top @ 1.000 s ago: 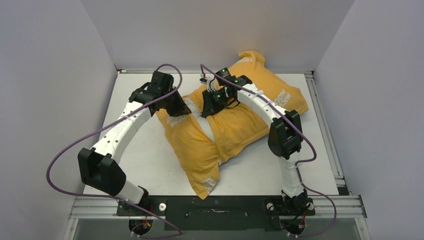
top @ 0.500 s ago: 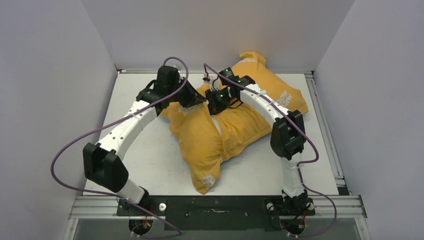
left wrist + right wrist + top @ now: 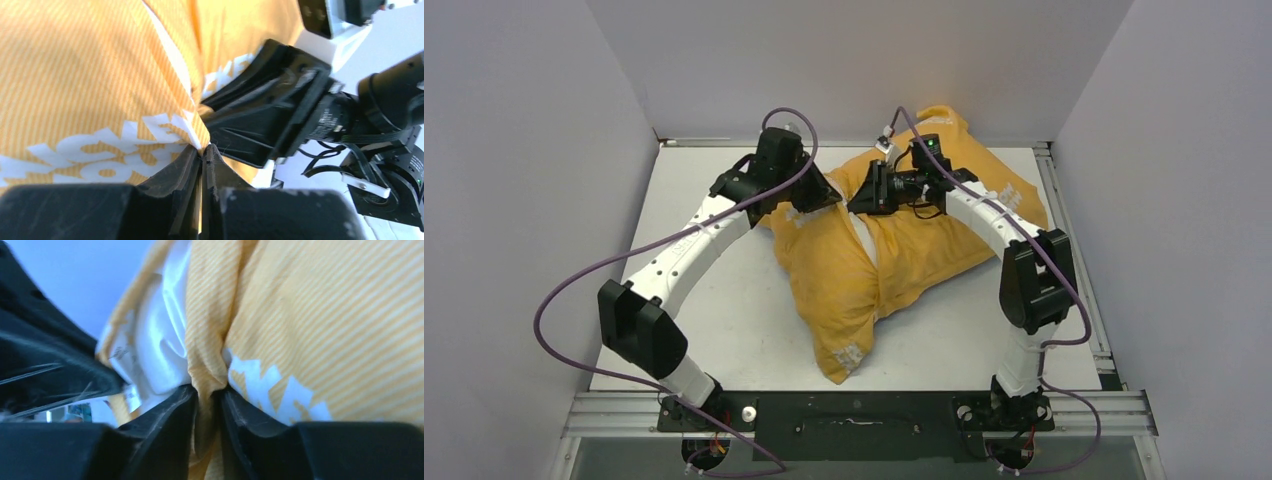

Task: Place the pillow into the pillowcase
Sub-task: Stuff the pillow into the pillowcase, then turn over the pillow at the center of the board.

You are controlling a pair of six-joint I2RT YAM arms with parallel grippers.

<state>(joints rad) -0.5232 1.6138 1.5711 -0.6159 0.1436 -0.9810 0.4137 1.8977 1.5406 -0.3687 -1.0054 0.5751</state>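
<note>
The orange-yellow pillowcase [image 3: 914,250] with white lettering lies bulging across the middle and back right of the table. The off-white pillow [image 3: 865,240] shows only as a narrow strip in a gap in the case; the rest is hidden inside. My left gripper [image 3: 831,200] is shut on the case's lettered edge [image 3: 165,127], which is pinched at its tips [image 3: 202,149]. My right gripper [image 3: 855,203] faces it, almost touching it. In the right wrist view a bunched fold of pillowcase [image 3: 210,350] sits clamped in the right gripper [image 3: 207,390], with white pillow fabric [image 3: 165,340] just left of it.
The white table [image 3: 714,300] is enclosed by walls at the left, back and right. A metal rail [image 3: 1074,260] runs along its right edge. Purple cables [image 3: 574,290] loop off both arms. One corner of the case [image 3: 844,365] reaches toward the near edge.
Both grippers have moved toward the back and right, dragging the case's open edge with them. The white gap showing the pillow has narrowed, and the right elbow has swung right.
</note>
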